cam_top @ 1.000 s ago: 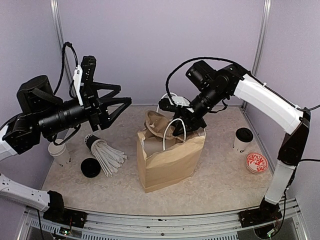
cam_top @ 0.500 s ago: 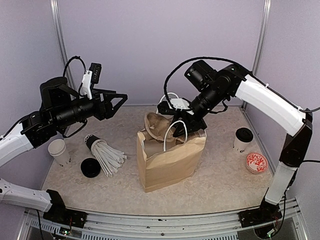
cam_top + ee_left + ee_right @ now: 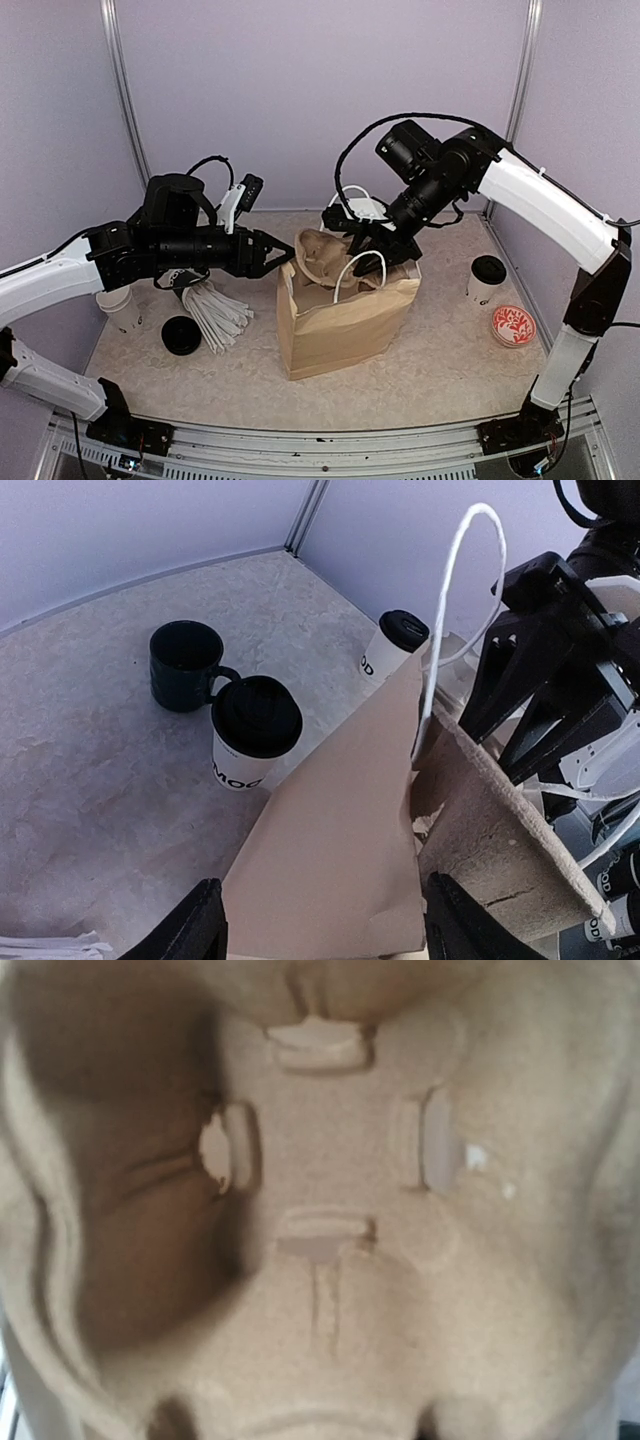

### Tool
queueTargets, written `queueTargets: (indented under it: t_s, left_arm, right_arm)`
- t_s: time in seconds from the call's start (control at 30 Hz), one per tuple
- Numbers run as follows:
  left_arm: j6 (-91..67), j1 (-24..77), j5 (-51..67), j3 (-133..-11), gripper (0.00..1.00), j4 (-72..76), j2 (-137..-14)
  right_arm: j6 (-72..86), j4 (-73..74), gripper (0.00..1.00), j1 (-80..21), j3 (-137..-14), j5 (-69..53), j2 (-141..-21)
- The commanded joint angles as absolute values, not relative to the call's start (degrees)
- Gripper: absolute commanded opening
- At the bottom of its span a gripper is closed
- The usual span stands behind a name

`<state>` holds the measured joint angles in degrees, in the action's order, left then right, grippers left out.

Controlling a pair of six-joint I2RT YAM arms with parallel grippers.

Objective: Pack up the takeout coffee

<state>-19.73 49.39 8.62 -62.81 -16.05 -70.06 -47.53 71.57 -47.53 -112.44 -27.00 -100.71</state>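
Speckled table (image 3: 440, 370), purple walls. Left gripper (image 3: 272, 256): swung in from upper left within the last second, jaws apart astride the paper bag (image 3: 340, 325) rim, probably to steady it. Right gripper (image 3: 372, 250): clamped on cup carrier (image 3: 318, 250) at bag mouth. Lidded coffee cup (image 3: 488, 278): unpacked, right of frame.

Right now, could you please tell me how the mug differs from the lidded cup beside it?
The mug is dark all over; the cup is white with black lettering. The mug has a handle; the cup has none. The mug is open on top; the cup wears a black lid. Both stand upright on the table.
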Motion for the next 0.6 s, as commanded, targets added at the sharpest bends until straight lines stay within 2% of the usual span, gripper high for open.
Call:
queueTargets:
  t_s: [0.0,0.27,0.57]
  left_arm:
    - [-21.3,50.3,9.5,-64.6,0.66,-18.4,-70.8]
    - [-20.7,49.8,9.8,-65.0,0.65,-19.2,-72.8]
    - [-20.0,46.3,11.3,-65.7,0.64,-17.9,-72.6]
  right_arm:
    - [-48.4,72.2,0.19,-47.9,-113.4,-28.4,-98.4]
    - [-50.5,75.0,0.19,-48.1,-112.2,-28.0,-98.5]
    - [-50.7,78.1,0.18,-50.8,-112.3,-20.8,-101.8]
